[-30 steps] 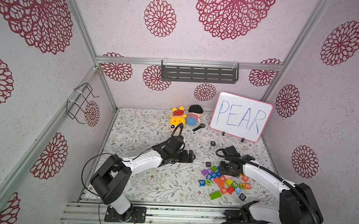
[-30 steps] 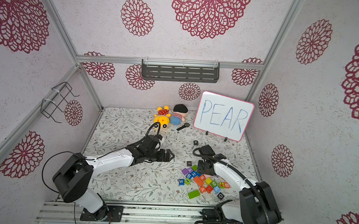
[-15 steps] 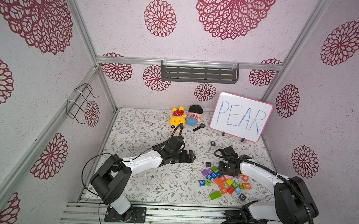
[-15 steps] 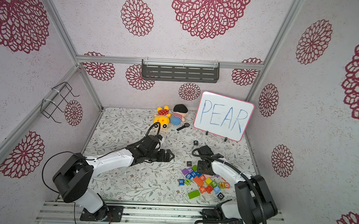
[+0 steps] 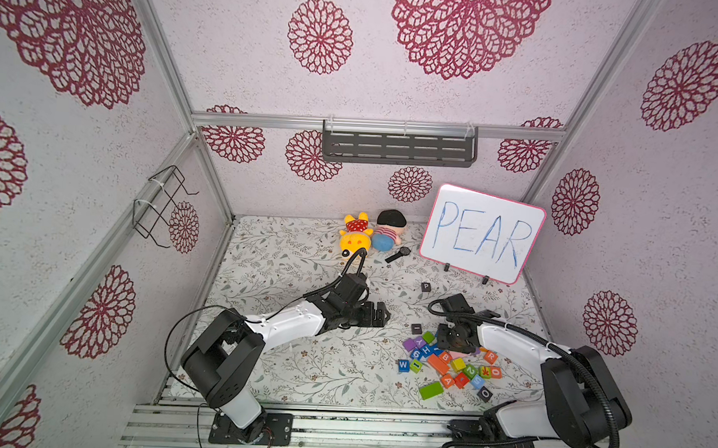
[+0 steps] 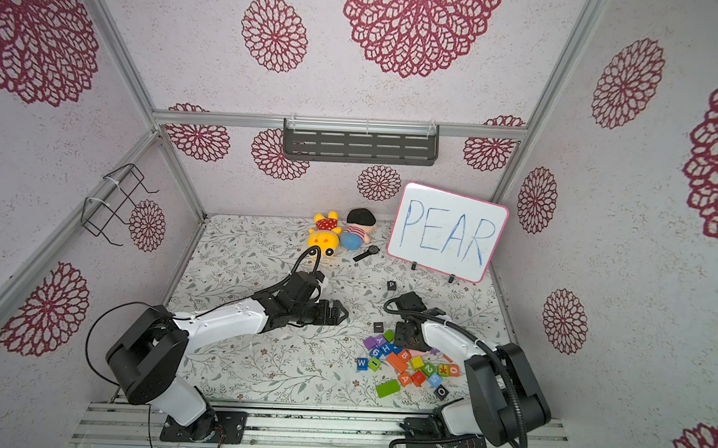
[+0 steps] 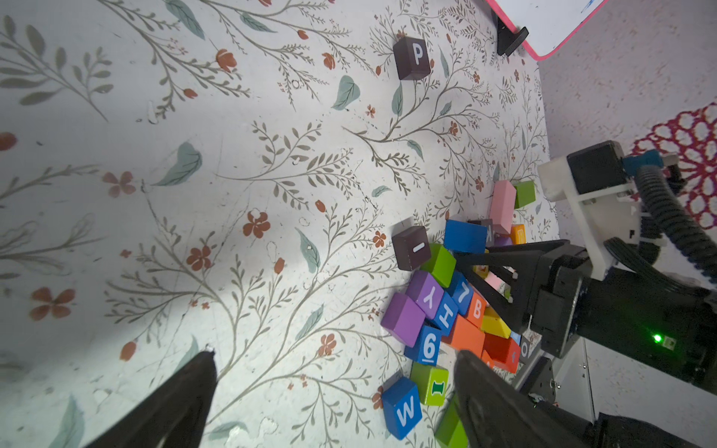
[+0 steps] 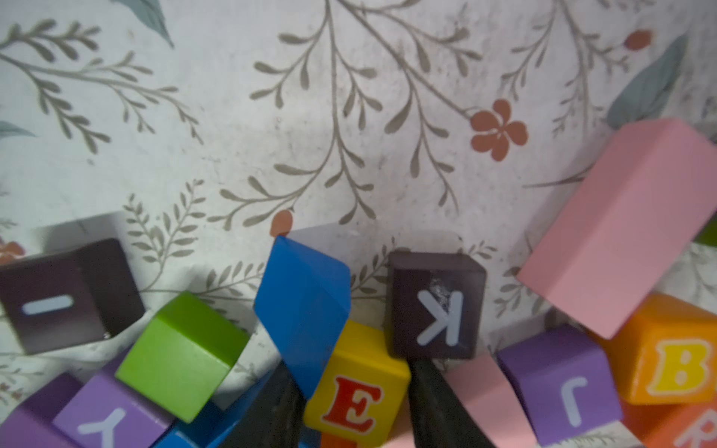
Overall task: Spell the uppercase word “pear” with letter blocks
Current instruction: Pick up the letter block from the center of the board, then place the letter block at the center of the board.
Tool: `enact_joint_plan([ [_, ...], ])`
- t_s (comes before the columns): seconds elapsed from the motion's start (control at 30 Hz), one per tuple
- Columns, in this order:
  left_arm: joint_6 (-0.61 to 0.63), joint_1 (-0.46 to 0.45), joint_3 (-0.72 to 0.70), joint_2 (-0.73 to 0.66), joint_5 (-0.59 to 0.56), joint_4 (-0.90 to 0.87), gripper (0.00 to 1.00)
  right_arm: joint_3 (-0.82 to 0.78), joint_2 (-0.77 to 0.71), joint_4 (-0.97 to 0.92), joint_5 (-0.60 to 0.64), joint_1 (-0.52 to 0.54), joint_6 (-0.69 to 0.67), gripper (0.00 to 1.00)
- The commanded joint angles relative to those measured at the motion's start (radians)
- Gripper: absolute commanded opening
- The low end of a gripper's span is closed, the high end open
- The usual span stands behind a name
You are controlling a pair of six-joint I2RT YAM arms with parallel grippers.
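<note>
Over the last second the right claw [image 8: 349, 366] has edged a little toward the left of frame above the pile of blocks, lower right in both top views. Its opening has held narrow and steady, and the left arm has not moved. That suggests the grip on the second letter is not yet made.

The right wrist view shows what the top views hide under the arm: the yellow E block [image 8: 357, 403] sits between the two fingers, which have not closed on it, while a blue block [image 8: 306, 306] leans over one finger.

The black P block [image 5: 425, 286] stands alone on the bench [image 5: 288, 272] below the whiteboard [image 5: 481, 234]. The A block [image 5: 447, 380] and R block [image 5: 490, 356] lie in the pile.

The left claw [image 7: 335, 355] is spread wide and empty.
</note>
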Motion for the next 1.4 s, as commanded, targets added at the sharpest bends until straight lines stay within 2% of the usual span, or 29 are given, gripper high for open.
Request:
enact_joint_plan([
  [0.0, 0.012, -0.001, 0.001, 0.010, -0.003, 0.003, 0.98, -0.004, 0.011, 0.004, -0.001, -0.011, 0.006, 0.45],
  [0.5, 0.032, 0.011, 0.033, 0.027, 0.001, -0.007, 0.98, 0.049, -0.047, -0.086, 0.021, -0.011, 0.002, 0.33],
  [0.8, 0.035, 0.026, 0.095, 0.036, 0.010, -0.023, 0.98, 0.185, -0.111, -0.212, 0.038, -0.028, -0.048, 0.32],
  [0.93, 0.049, 0.032, 0.162, 0.067, 0.030, -0.024, 0.98, 0.268, -0.032, -0.166, 0.012, -0.075, -0.129, 0.31],
  [1.17, 0.082, 0.077, 0.331, 0.184, 0.120, -0.052, 0.98, 0.476, 0.213, -0.055, -0.058, -0.174, -0.251, 0.31],
  [1.37, 0.128, 0.118, 0.482, 0.301, 0.162, -0.130, 0.98, 0.651, 0.419, -0.022, -0.100, -0.216, -0.311, 0.31],
])
